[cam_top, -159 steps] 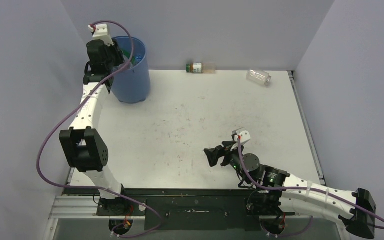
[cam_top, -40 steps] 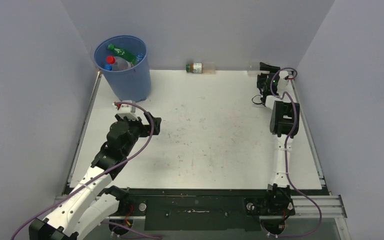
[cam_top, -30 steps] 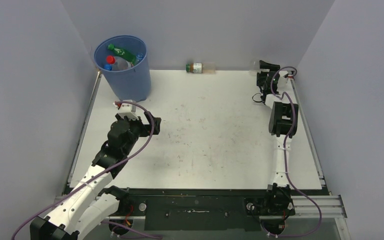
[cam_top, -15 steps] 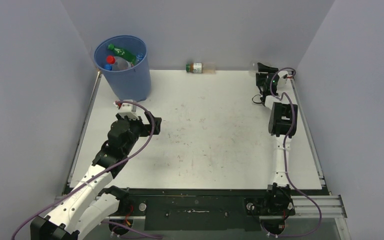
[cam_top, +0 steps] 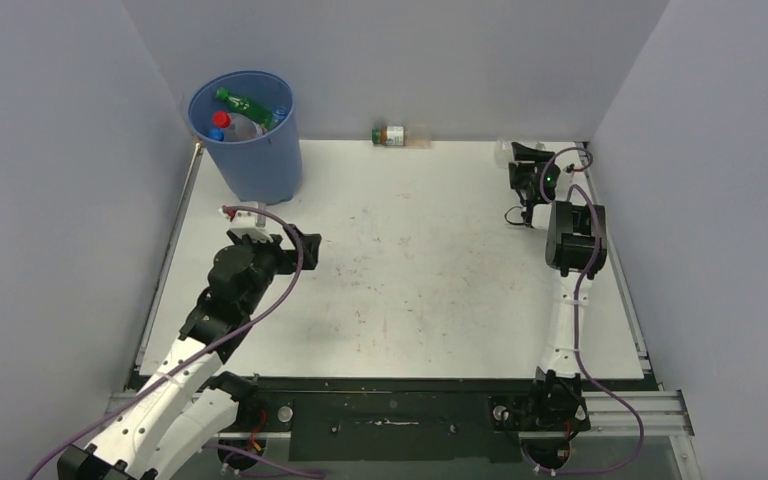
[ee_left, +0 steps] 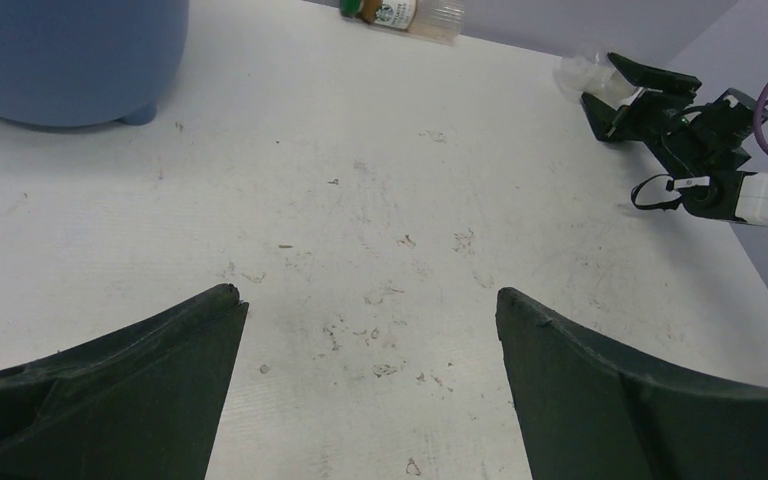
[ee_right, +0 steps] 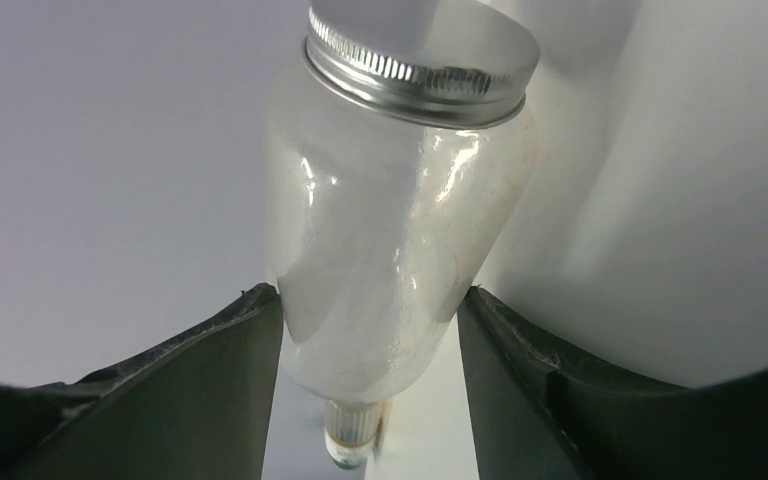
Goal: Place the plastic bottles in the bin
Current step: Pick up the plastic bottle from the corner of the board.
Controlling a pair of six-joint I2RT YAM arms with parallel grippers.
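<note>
The right gripper (ee_right: 365,300) is clenched on the clear bottle (ee_right: 390,200) at the table's (cam_top: 410,280) far right corner. In the wrist view both fingers press flat against its wide body. The bottle's long axis runs crosswise to the squeeze, and its metal lid (ee_right: 420,50) points out beyond the fingertips. The bin (cam_top: 260,165) stands at the far left corner, so the load lies well apart from it, across the whole back edge. The left gripper (ee_left: 370,380) hangs released and empty, nearer the bin but far from this bottle. A brown bottle (cam_top: 392,135) lies on its side along the back wall, between bin and right gripper.
</note>
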